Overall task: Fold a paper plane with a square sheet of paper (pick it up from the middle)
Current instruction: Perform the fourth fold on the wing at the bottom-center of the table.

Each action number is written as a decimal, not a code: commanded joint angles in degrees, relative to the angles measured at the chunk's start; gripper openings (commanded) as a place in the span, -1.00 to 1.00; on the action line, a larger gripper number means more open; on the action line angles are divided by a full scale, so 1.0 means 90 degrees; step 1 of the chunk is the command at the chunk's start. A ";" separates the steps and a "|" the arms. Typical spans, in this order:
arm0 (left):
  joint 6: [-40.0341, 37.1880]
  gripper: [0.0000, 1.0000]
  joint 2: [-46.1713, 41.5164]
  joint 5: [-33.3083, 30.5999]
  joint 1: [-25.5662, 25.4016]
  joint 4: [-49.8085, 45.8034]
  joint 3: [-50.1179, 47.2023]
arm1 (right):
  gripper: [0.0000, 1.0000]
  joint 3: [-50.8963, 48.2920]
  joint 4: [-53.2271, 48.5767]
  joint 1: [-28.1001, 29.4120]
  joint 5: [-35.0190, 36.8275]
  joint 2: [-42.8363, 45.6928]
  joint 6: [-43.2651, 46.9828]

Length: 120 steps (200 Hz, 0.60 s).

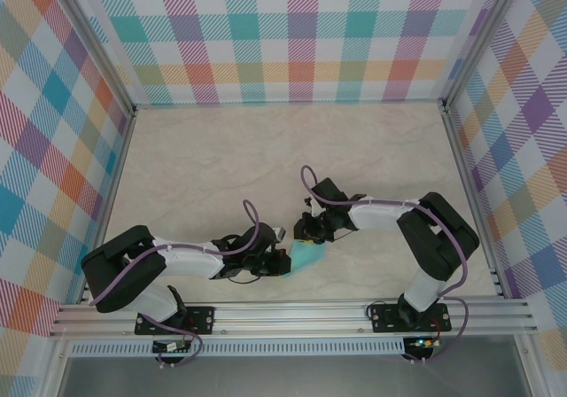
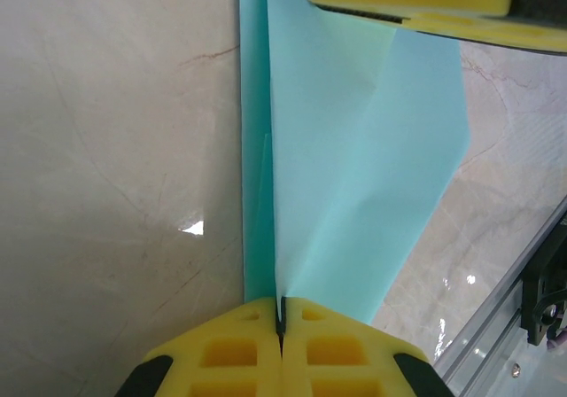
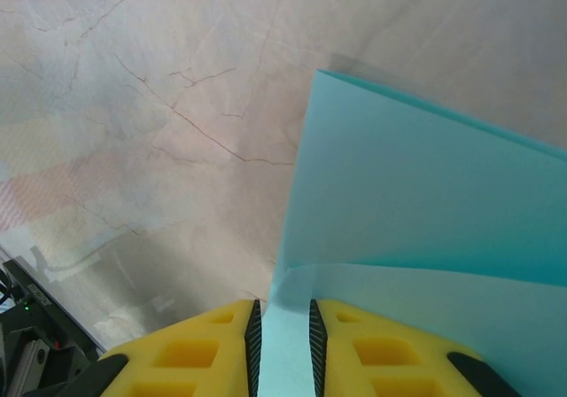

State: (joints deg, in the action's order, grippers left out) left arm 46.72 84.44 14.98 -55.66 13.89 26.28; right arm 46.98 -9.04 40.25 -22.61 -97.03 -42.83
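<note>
Teal paper (image 1: 307, 257) is what both arms are busy with, down around 6 o'clock on the marble table (image 1: 221, 158), close to the near rail (image 1: 292, 313). Starting on the left: the left gripper (image 1: 283, 259) comes in from the paper's 9 o'clock. It's clamped tight on one folded edge, with its yellow fingers (image 2: 230, 353) pressed together and the sheet sticking out between them. The paper's partly folded, with creases fanning out from that pinch. The right gripper (image 1: 306, 231) sits at the paper's 12 o'clock, jaws a slit apart with paper running into the gap. Honestly can't tell if it's actually gripping.
</note>
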 commanded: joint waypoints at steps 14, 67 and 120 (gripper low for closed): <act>0.0074 -1.00 0.0128 -0.0198 0.0100 -0.0215 -0.0165 | -0.48 0.0170 0.0071 0.0040 -0.0146 0.0069 0.0063; 0.0223 -1.00 0.0189 -0.0405 0.0100 -0.0263 -0.0216 | -0.38 0.0134 -0.0162 0.0045 0.0261 0.0503 0.0046; 0.0253 -1.00 0.0170 -0.0429 0.0100 -0.0206 -0.0254 | -0.35 -0.0093 -0.0367 0.0040 0.0546 0.0887 -0.0016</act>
State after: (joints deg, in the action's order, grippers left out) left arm 48.64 84.58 14.46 -55.66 15.22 25.71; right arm 47.20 -10.90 40.25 -18.17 -90.45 -42.89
